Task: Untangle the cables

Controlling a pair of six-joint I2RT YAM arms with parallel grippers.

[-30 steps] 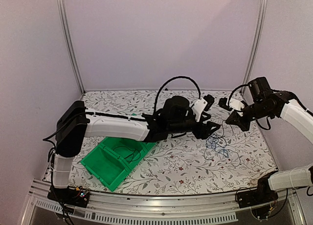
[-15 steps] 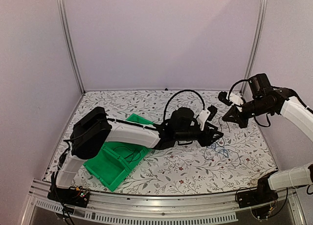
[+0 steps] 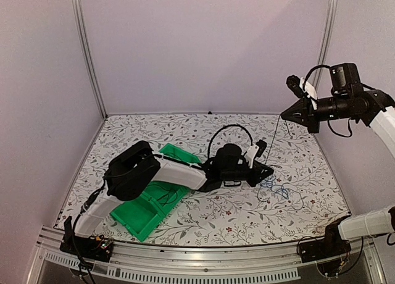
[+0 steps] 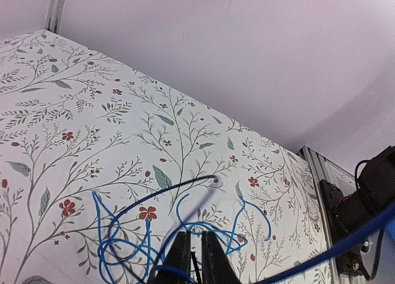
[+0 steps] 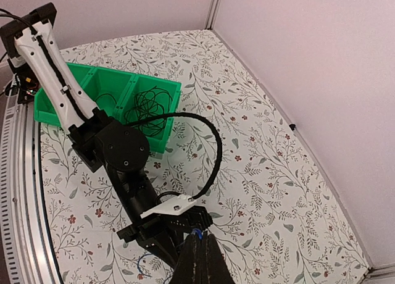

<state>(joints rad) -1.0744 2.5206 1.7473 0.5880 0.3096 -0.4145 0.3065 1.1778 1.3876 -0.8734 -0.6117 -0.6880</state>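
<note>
1. Most of the job looks undone. A knot of the cables (image 3: 273,186) lies on the worktop (image 3: 185,129), right of centre, thin blue strands looped through one another.
2. The right tool (image 3: 285,117) is held high over the far right of the worktop. Its fingers are pressed together, and one blue cable (image 3: 274,145) runs taut from its tip down into the knot, so I take it to be clamped on that strand.
3. The left tool (image 3: 264,171) sits low at the knot's edge. In its own wrist view the jaws are nearly together with a dark strand between them and blue loops just ahead. It looks like it is pinching the knot, though I can't be sure.
4. Part of the work seems finished: the green bin (image 3: 133,213), near left, holds coiled black wire (image 5: 148,105) in its compartments.
5. What is left, I'd say, is getting the taut blue strand free of the blue loops, then parting whatever stays crossed.
</note>
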